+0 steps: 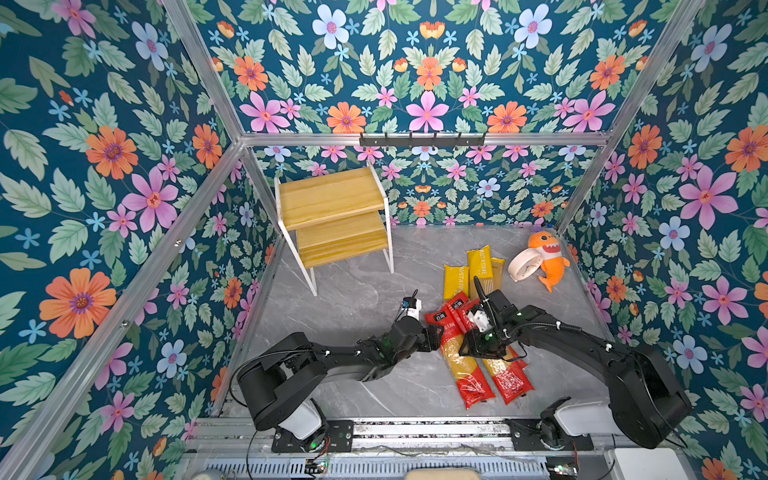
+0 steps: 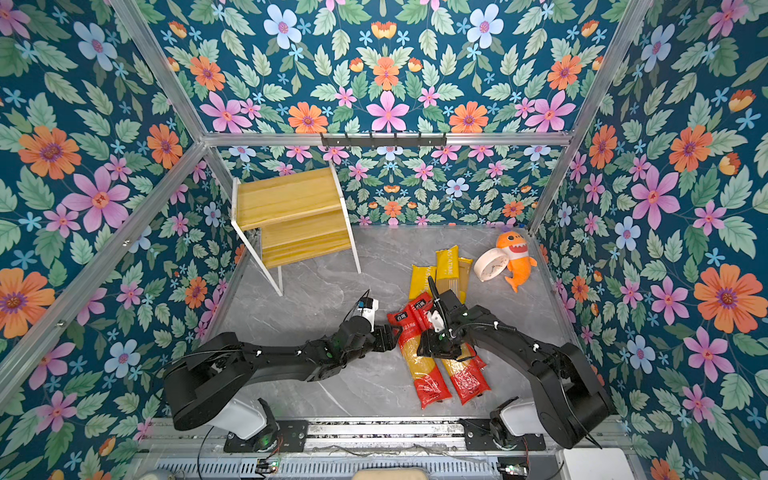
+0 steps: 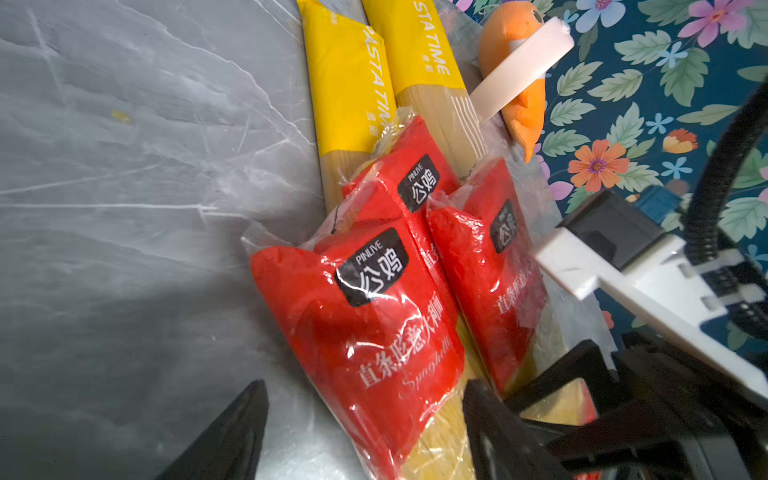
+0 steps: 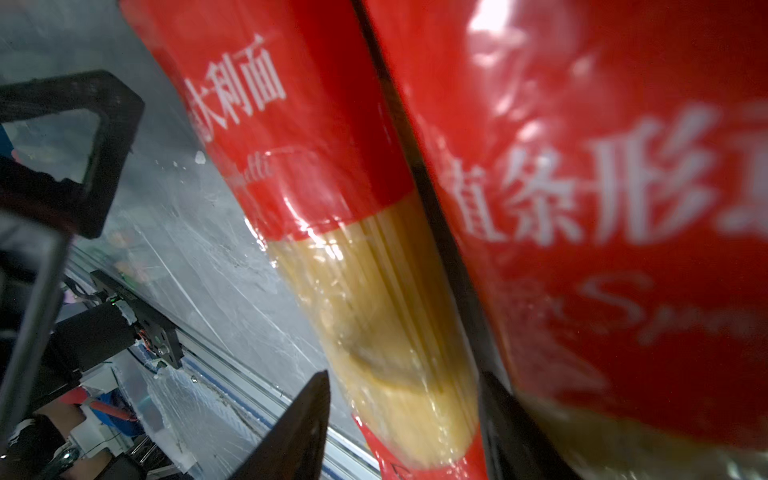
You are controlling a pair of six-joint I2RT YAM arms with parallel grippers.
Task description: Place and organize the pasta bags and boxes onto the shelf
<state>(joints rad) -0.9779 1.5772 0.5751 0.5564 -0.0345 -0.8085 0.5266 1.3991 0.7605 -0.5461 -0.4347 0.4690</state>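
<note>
Your left pincer [image 1: 436, 337] [image 2: 390, 336] [image 3: 365, 390] was stretched in from the left, low over the counter [image 1: 353, 299]. Its jaws stood apart around the labelled end of the leftmost red pack [image 1: 465, 370] [image 3: 365, 332]. In the left wrist view one finger [image 3: 241, 428] was clear of the wrapper with bare counter between them. The other finger lay right against the pack's opposite side, so this pincer was parted and gripped nothing.

Your right pincer [image 1: 484, 347] [image 2: 440, 347] [image 4: 405, 376] hung over the red packs [image 1: 511, 382] [image 2: 469, 384] from the right. In the right wrist view its fingers [image 4: 299, 428] sat just beside either edge of a clear spaghetti window on one red pack. You could not tell whether they pressed it or only flanked it, nor whether it was the same pack the left pincer straddled.

The three red packs lay side by side on the counter, right of the middle and toward the near edge, running near to far on a slight slant. Their far ends rested over the near ends of the three yellow packs [image 1: 480, 259] [image 2: 448, 259] [image 3: 349, 83], which lay just beyond them.

The shelf [image 1: 332, 199] [image 2: 291, 199] stood at the far left against the wall, well apart from all six packs.

An orange plush shark [image 1: 548, 262] lay at the far right with a white ring [image 1: 524, 264] touching it
</note>
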